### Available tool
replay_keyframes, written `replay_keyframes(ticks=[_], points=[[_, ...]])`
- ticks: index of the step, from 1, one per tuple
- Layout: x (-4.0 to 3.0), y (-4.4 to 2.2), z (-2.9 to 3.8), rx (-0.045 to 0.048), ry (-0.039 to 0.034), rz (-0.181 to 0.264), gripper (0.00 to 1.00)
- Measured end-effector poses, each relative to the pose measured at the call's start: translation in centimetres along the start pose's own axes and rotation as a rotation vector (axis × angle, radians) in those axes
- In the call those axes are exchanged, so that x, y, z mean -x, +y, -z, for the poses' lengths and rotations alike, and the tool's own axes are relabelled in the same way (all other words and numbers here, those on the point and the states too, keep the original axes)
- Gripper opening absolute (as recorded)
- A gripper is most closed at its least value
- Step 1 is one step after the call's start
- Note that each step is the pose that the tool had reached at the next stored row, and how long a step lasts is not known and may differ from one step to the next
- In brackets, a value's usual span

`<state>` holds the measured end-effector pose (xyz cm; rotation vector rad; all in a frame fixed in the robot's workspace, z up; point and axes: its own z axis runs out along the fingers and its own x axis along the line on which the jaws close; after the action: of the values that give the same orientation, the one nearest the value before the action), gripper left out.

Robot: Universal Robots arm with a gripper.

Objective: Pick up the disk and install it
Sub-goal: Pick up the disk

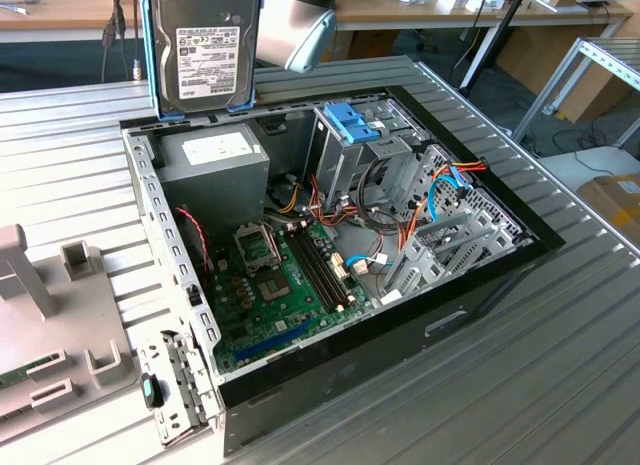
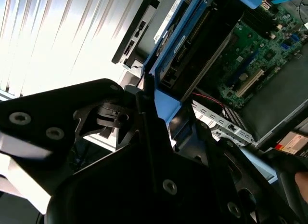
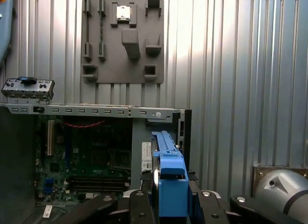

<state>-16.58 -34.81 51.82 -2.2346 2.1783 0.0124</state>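
Silver-grey flat rectangular metal hard drive with a white label, in its bright blue plastic carrier frame (image 1: 205, 50), hangs upright above the open black computer case (image 1: 330, 377), over the corner by the grey power-supply box (image 1: 215, 157). The black gripper (image 3: 172, 204) is closed onto the carrier from both sides. Done well, I judge, this carry needs a square grip (on frame, not label) and height enough to clear the orange cables (image 1: 320, 200) beside the silver drive cage (image 1: 340, 173).

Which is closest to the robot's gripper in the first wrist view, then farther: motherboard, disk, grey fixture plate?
1. The disk, held in the gripper.
2. The motherboard, inside the open case.
3. The grey fixture plate, outside the case on the table.
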Motion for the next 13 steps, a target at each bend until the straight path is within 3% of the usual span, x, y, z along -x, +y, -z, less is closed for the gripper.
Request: replay_keyframes(ticks=[7, 13], points=[[0.0, -0.23, 0.0, 0.0, 0.0, 0.0, 0.37], [-0.03, -1.76, -0.01, 0.0001, 0.0001, 0.0, 0.37]])
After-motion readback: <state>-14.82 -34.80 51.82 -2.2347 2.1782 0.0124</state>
